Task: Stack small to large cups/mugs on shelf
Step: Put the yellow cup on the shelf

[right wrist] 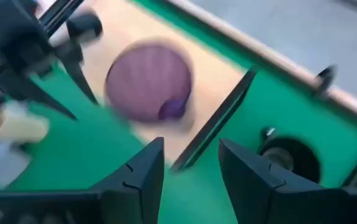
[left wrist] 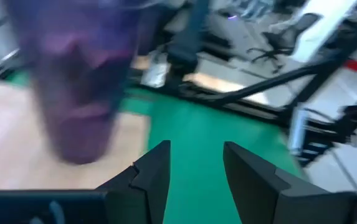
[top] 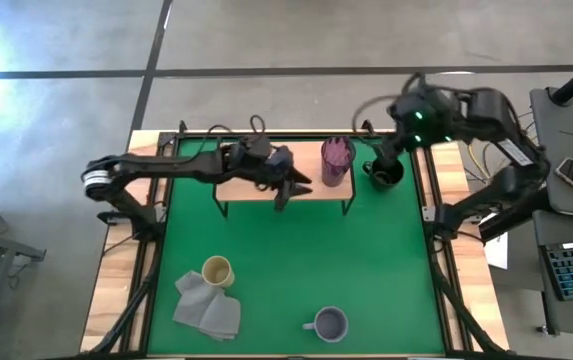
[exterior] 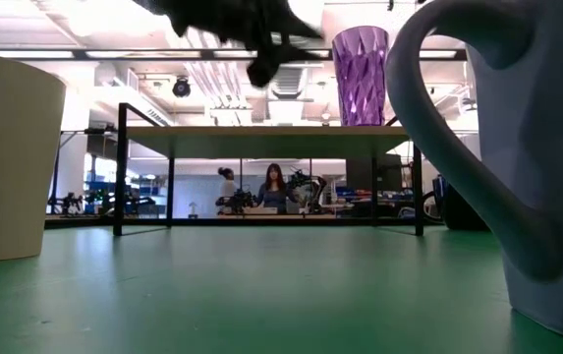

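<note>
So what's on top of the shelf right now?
Only the purple tumbler stands on the shelf, toward its right end. The left gripper, open, hovers over the board's middle, hiding part of it.

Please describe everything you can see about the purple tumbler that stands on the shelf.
The purple tumbler is a tall, handleless, translucent cup with faceted, diamond-patterned walls that widen toward the open mouth; it looks like plastic or glass. It stands upright on the light-wood shelf, near the shelf's right end, mouth up and seemingly empty. Nothing grips it: the left gripper hovers beside it with jaws open, apart from it. The black mug sits on the green mat just beyond the shelf's right end.
</note>
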Robot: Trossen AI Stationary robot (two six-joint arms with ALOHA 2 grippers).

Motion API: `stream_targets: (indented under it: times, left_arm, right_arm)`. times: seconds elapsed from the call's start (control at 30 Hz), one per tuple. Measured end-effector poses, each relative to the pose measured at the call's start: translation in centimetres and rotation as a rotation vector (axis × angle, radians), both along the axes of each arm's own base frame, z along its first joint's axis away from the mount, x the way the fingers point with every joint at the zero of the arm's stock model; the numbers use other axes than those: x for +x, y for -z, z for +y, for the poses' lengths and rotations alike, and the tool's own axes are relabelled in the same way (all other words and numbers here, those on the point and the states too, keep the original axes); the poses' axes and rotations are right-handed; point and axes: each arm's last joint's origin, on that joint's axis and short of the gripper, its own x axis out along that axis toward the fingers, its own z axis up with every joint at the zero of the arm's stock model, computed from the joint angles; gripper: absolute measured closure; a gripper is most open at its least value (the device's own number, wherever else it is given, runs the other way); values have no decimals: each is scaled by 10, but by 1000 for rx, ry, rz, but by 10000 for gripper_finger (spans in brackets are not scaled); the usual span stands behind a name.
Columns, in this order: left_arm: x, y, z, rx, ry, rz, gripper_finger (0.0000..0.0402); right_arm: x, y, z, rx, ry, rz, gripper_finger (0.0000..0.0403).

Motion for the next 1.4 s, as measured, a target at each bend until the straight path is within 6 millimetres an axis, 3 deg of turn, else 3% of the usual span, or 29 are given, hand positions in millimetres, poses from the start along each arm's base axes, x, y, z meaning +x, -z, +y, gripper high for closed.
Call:
stream_targets:
  times: [0.2,0.47,0.6,0.77,0.93,1.2,1.4]
  left_arm:
    - [-43,-13,-34,-61,46,-12,268]
    - [-106,17,-59,-296,-15,138,268]
    - [-137,23,-77,-376,-27,185,268]
    - [-164,13,-94,-442,-55,199,268]
    - [-179,2,-117,-473,23,317,268]
    - [-191,25,-144,-345,-108,806,268]
    - [-176,19,-157,-281,-177,836,268]
  right_arm:
    - [-17,34,45,186,-69,60,273]
    - [-15,90,100,276,-139,217,271]
    - [-6,108,119,289,-171,199,275]
    - [6,122,127,287,-179,182,281]
    - [15,129,131,288,-189,169,281]
    - [23,133,135,292,-190,147,282]
    - [25,133,135,284,-182,127,281]
